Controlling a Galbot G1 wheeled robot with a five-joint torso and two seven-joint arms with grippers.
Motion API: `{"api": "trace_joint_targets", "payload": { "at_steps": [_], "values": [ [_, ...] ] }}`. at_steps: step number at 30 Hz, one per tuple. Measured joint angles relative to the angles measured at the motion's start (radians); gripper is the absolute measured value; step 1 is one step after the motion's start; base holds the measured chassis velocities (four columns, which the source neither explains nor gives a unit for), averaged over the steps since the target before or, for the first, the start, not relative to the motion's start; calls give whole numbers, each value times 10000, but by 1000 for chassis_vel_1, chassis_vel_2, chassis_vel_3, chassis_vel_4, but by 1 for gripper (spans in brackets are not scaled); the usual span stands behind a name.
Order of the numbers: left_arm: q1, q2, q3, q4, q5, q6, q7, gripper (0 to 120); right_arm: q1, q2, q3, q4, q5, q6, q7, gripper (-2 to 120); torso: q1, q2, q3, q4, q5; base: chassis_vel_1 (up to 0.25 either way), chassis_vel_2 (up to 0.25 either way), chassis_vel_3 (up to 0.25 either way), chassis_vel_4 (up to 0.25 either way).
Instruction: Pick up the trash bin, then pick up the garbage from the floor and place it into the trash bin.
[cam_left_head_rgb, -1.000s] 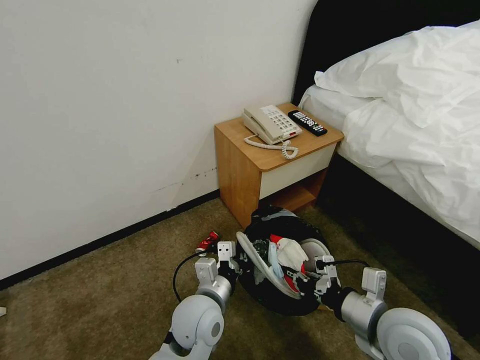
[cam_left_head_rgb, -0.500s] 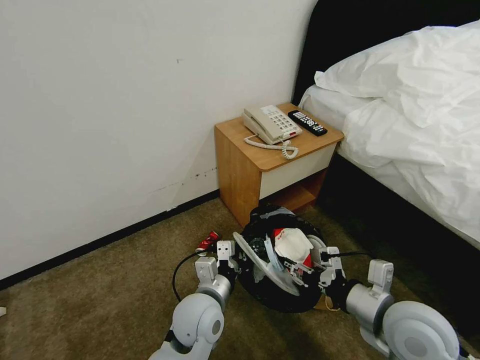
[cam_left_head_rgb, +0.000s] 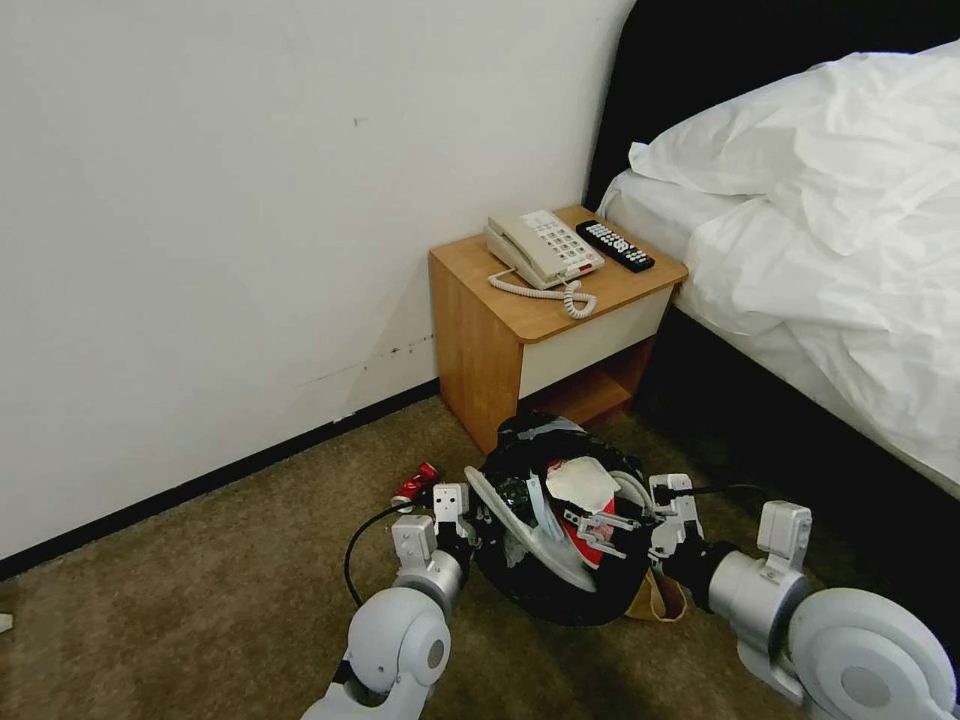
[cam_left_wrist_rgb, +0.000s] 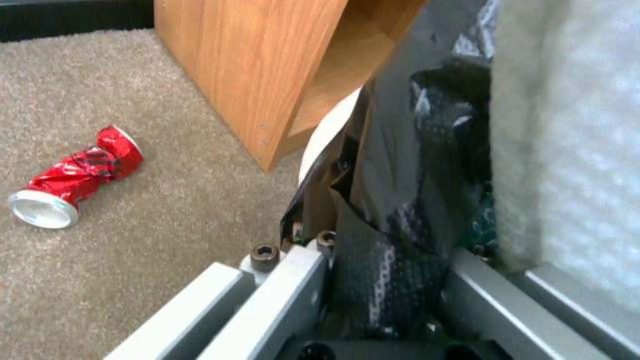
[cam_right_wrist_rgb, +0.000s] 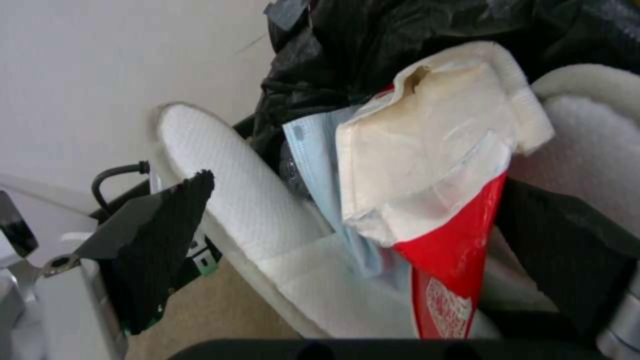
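Brown carpet floor (cam_left_head_rgb: 220, 590) beside a white wall and one wooden nightstand (cam_left_head_rgb: 545, 320); one crushed red can (cam_left_wrist_rgb: 73, 177). The left gripper (cam_left_head_rgb: 470, 520) clamps the black-lined white trash bin (cam_left_head_rgb: 545, 590); the right gripper (cam_left_head_rgb: 600, 525) hangs parted, empty, above it.

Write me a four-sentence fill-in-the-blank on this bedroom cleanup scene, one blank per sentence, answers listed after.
1. The left gripper is clamped on the rim of the ____.
2. The crushed red can lies on the ____, beside the wooden nightstand.
3. On the nightstand, the remote control sits next to a ____.
4. The right gripper hangs over the trash bin, above a white slipper, a light-blue face mask and a ____ packet.

Answers: trash bin; carpet; telephone; red
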Motion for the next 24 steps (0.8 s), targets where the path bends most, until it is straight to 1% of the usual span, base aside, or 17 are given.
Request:
{"api": "trace_joint_targets", "payload": {
  "at_steps": [10, 13, 14, 15, 16, 17, 18, 19, 20, 21, 22, 23, 24],
  "values": [
    [48, 36, -71, 11, 77, 0, -12, 0, -12, -53, -57, 104, 65, -136, 100, 100, 0, 0, 0, 0, 0, 0, 0, 0, 0],
    [32, 36, -81, 42, 93, 3, -97, 0, -94, -94, 58, 208, 79, -144, 133, 100, 0, 0, 0, 1, 0, 0, 0, 0, 0],
    [23, 35, -88, 60, 94, 53, -218, 0, -144, -131, 155, 266, 93, -145, 144, 100, 0, 0, 0, -1, 0, 0, 0, 0, 0],
    [19, 37, -104, 71, -17, 304, -552, 0, -223, -204, 339, 391, 146, -145, 154, 100, 0, 0, 0, 0, 0, 0, 0, 0, 0],
    [19, 37, -104, 71, -17, 304, -552, 0, -223, -204, 339, 391, 146, -145, 154, 100, 0, 0, 0, 0, 0, 0, 0, 0, 0],
    [16, 40, -91, 72, -215, 518, -869, 0, -257, -248, 457, 474, 204, -146, 180, 100, 0, -1, 0, 1, 0, 0, 0, 0, 0],
    [16, 40, -91, 72, -215, 518, -869, 0, -257, -248, 457, 474, 204, -146, 180, 100, 0, -1, 0, 1, 0, 0, 0, 0, 0],
    [12, 41, -73, 61, -472, 747, -1219, 0, -289, -288, 584, 552, 265, -146, 220, 100, 0, 0, 0, 1, 0, 0, 0, 0, 0],
    [9, 47, -64, 40, -639, 876, -1437, 0, -300, -302, 649, 587, 293, -146, 230, 100, 0, 0, 0, 0, 0, 0, 0, 0, 0],
    [9, 47, -64, 40, -639, 876, -1437, 0, -300, -302, 649, 587, 293, -146, 230, 100, 0, 0, 0, 0, 0, 0, 0, 0, 0],
    [6, 89, -43, -85, -1119, 1185, -1936, 0, -346, -350, 893, 713, 399, -145, 256, 100, 0, 0, 0, 0, 0, 0, 0, 0, 0],
    [14, 140, -41, -184, -1355, 1338, -2166, 0, -422, -415, 1133, 842, 499, -141, 261, 100, 0, 0, 0, 1, 0, 0, 0, 0, 0],
    [14, 140, -41, -184, -1355, 1338, -2166, 0, -422, -415, 1133, 842, 499, -141, 261, 100, 0, 0, 0, 1, 0, 0, 0, 0, 0]
  ]
}}
